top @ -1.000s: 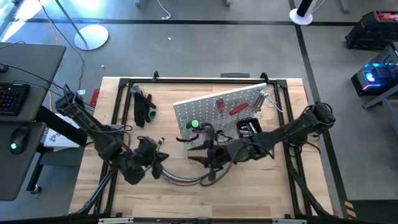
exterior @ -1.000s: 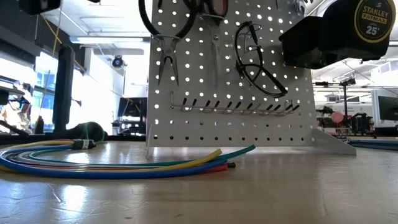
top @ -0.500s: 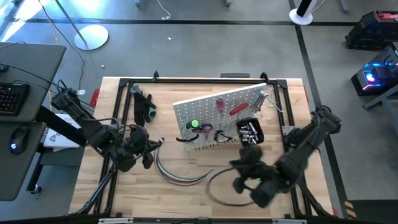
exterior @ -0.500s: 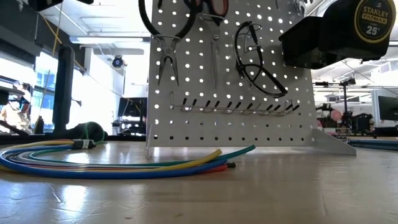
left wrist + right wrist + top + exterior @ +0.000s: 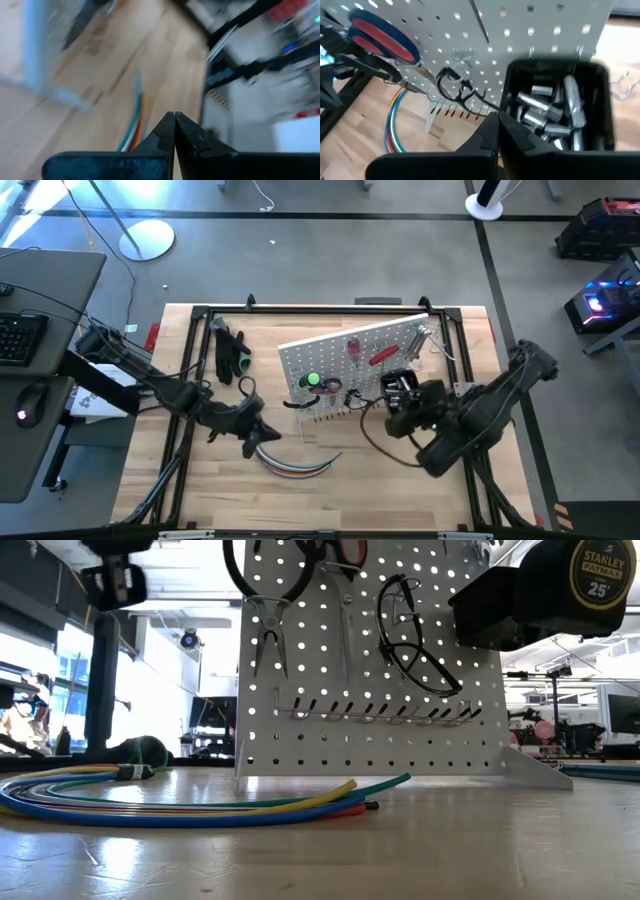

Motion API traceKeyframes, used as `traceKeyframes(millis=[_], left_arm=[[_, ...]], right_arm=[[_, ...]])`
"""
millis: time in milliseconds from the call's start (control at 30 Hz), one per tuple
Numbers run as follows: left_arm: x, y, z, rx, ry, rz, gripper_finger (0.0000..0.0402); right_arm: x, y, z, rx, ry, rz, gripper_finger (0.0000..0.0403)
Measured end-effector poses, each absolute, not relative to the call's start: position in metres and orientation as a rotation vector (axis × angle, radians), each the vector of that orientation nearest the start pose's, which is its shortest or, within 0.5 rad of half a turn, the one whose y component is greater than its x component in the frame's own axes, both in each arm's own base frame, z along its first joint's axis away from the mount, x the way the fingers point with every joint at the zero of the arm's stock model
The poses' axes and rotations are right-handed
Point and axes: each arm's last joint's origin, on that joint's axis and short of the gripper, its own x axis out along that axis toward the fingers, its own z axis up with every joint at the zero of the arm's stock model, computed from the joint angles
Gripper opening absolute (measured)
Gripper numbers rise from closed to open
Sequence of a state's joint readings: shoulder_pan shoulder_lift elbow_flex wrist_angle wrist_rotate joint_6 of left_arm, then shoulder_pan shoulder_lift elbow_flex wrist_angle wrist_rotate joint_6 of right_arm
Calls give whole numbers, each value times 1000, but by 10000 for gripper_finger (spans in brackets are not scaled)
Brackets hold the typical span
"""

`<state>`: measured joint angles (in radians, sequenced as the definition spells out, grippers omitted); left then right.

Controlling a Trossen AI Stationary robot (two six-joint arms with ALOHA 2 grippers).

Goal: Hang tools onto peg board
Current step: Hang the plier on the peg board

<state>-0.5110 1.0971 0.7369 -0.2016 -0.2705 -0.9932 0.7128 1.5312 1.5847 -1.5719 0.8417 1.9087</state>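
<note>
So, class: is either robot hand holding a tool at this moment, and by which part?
Nothing is held. The left hand and the right hand are both shut with nothing between the fingers.

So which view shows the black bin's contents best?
The right wrist view: it looks down into the bin at the silver metal pieces inside. The high view shows the bin small on the peg board. The low and left wrist views don't show inside it.
</note>
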Motion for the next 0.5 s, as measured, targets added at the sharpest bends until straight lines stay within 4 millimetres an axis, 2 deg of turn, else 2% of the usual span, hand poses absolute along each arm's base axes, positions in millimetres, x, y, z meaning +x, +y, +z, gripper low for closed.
traceKeyframes(millis=[133, 300, 367, 500], left_arm=[[212, -109, 253, -795, 454, 43, 0], [222, -110, 233, -763, 445, 215, 0], [228, -109, 225, -752, 443, 262, 0], [237, -103, 211, -754, 442, 363, 0]], right_arm=[[199, 134, 366, 621, 550, -878, 0], [183, 115, 376, 624, 555, -854, 0], [178, 111, 373, 612, 598, -846, 0], [172, 103, 354, 594, 710, -876, 0]])
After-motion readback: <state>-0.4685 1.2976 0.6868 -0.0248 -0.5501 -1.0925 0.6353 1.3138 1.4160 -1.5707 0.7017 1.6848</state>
